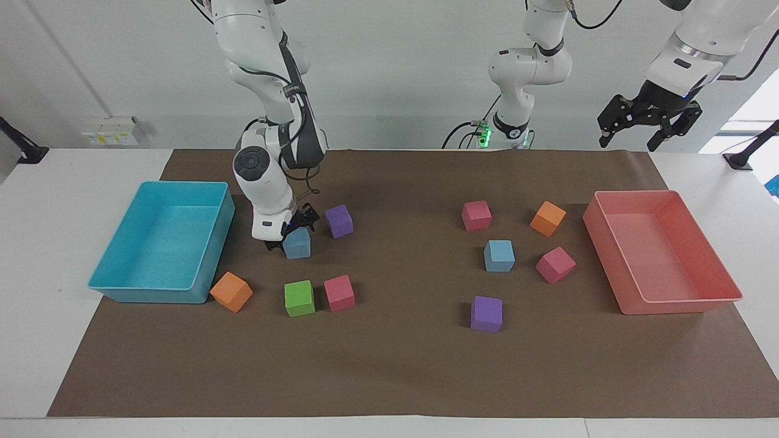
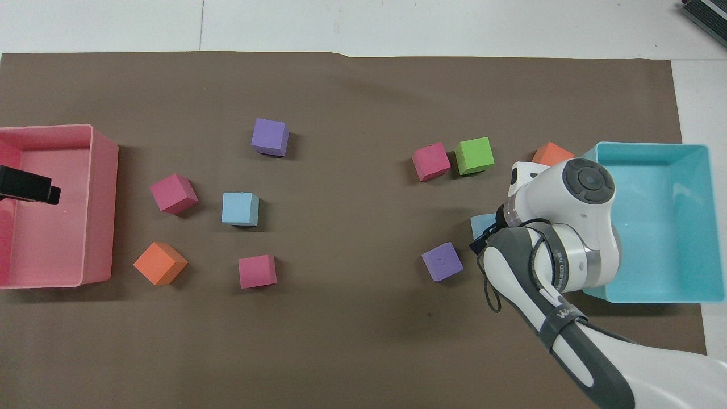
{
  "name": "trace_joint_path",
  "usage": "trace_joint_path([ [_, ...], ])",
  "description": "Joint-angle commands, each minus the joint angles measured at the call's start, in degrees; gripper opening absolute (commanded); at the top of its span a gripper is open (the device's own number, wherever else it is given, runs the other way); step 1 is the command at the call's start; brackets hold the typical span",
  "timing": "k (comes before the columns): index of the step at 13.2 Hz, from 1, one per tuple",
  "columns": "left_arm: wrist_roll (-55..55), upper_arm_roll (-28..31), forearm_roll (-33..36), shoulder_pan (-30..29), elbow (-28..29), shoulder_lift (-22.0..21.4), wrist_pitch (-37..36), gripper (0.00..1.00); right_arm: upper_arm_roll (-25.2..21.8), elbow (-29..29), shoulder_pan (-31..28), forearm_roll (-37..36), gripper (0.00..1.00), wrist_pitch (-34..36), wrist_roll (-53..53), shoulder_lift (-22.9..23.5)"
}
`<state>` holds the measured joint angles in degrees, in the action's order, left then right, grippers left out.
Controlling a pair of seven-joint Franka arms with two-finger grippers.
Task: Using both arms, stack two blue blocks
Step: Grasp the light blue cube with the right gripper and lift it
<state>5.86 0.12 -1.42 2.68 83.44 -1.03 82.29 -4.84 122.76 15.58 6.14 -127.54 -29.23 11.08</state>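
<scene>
Two light blue foam cubes were your targets. One blue block (image 1: 297,244) sat between the open fingers of the right end effector (image 1: 292,233) beside the turquoise tray (image 1: 159,250), at the right arm's end; it rested on the paper. In the overhead view only a corner of it (image 2: 481,226) showed past the right arm's wrist. The second blue block (image 1: 499,255) lay flat on the paper toward the left arm's end, among a pink cube (image 1: 476,215), an orange cube (image 1: 548,218), a tilted pink cube (image 1: 555,264) and a purple cube (image 1: 486,314). Neither block had a long axis; both sat roughly square to the paper's edges.

The left end effector (image 1: 647,115) waited up in the air, fingers spread apart, over the pink tray (image 1: 660,250).

Brown paper (image 1: 395,365) covered the white tabletop (image 1: 55,182), with a plain white wall above it. The cubes looked matte and soft-edged, while the trays looked smooth, rigid, rectangular and shallow. Near the first blue block you had another purple cube (image 1: 338,221), a green cube (image 1: 299,298), a pink cube (image 1: 339,292) and an orange cube (image 1: 231,292).
</scene>
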Motion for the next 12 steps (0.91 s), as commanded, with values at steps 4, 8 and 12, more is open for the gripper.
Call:
trace_joint_path([
  [4,-0.5,0.1,-0.5,0.2,1.6,-1.3,1.2,1.0,0.2,1.2,-0.3,1.1,0.36,-2.7,2.1,0.9],
  [8,-0.5,0.1,-0.5,0.3,1.6,-1.3,1.2,1.0,0.2,0.0,-0.3,1.0,0.0,-2.5,2.5,1.7],
  [12,-0.5,0.1,-0.5,0.2,1.6,-1.3,1.2,1.0,0.1,-3.7,-0.8,1.0,0.0,3.6,4.3,-0.5],
])
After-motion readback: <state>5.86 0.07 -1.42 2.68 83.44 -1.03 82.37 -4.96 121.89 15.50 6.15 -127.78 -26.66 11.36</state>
